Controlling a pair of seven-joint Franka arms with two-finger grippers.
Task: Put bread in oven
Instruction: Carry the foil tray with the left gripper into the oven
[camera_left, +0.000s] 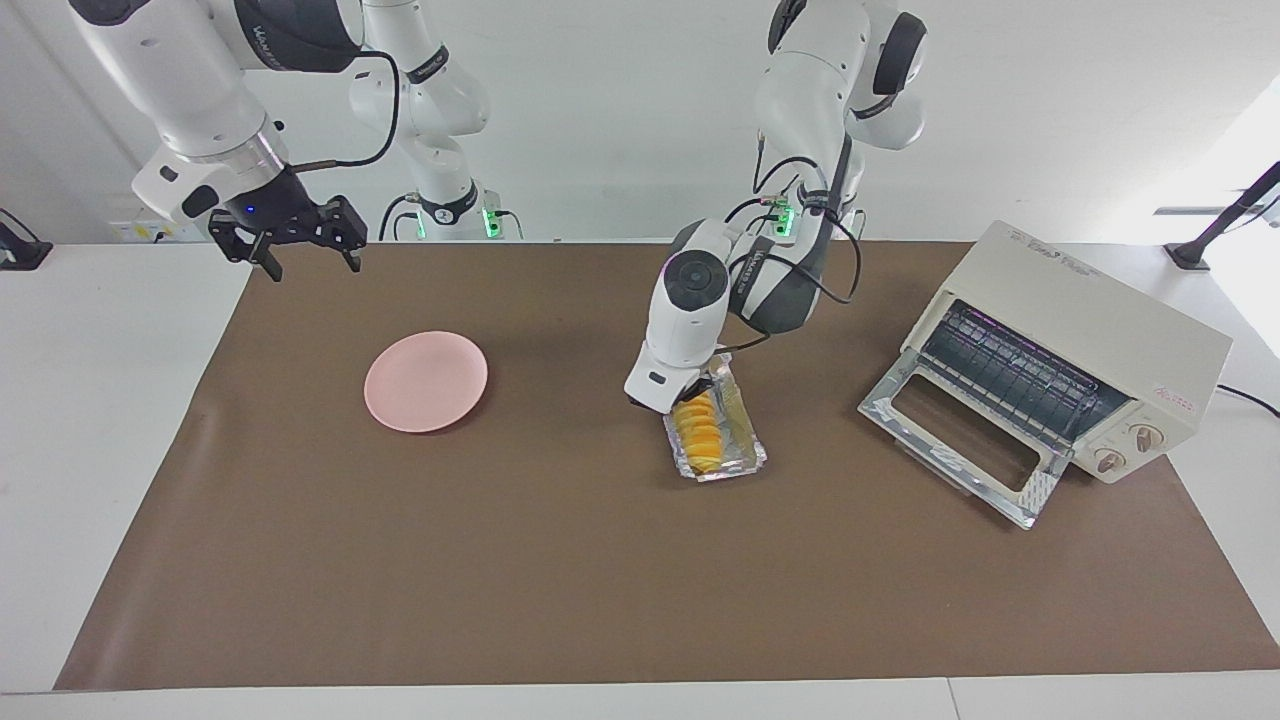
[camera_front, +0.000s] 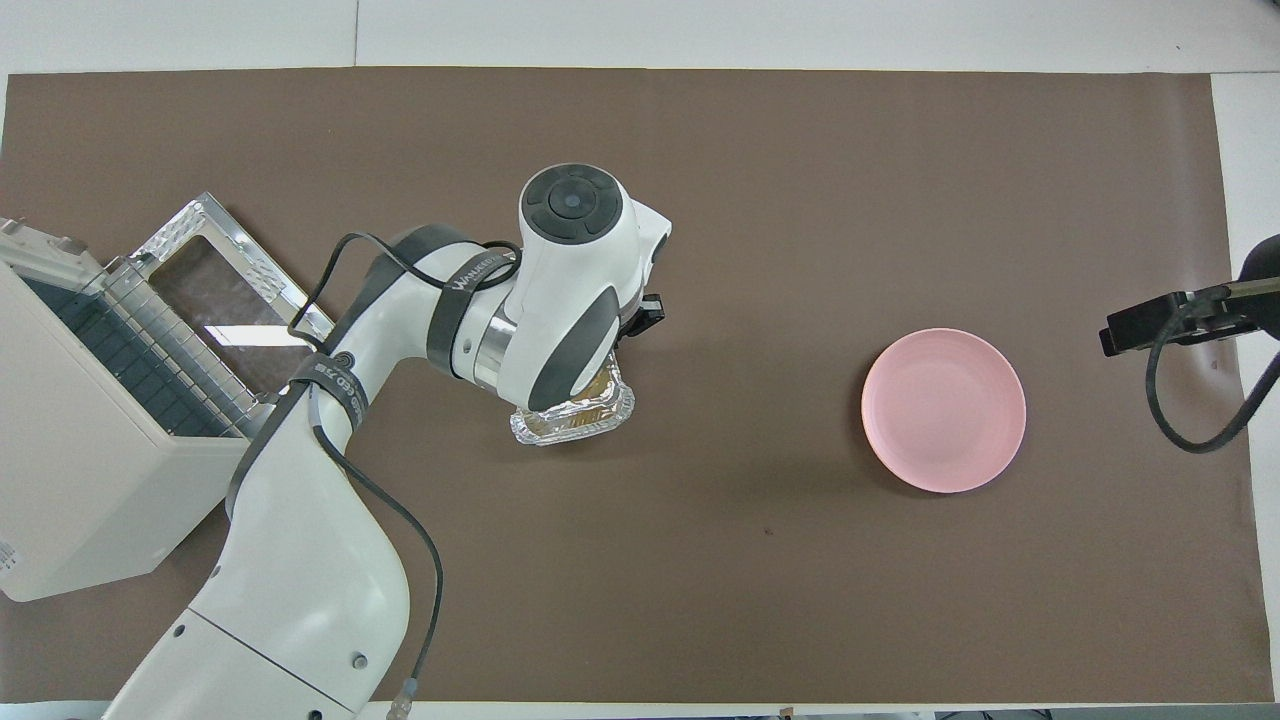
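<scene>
Brown matting (camera_left: 560, 560) covers the white table, with a pale wall at the robots' end. Going across the facing view from its left edge: the right gripper (camera_left: 308, 262) hangs in the air over the corner of the mat at the right arm's end of the table, its two fingers spread apart and holding nothing, while that arm waits. Next comes a round pink plate (camera_left: 426, 381), bare, lying flat on the mat. Near the middle, the left arm reaches down from the robots' end, and the left gripper (camera_left: 697, 392) is at the robot-side end of the bread (camera_left: 700, 432); whether its fingers have closed on anything I cannot tell, as the wrist hides them. The bread, a yellow-orange ridged loaf, lies in a crinkled silver foil tray (camera_left: 742, 458). At the left arm's end sits the cream-white toaster oven (camera_left: 1090, 330), set at an angle, its glass door (camera_left: 965, 432) dropped open onto the mat and the wire rack (camera_left: 1015, 375) visible inside.
</scene>
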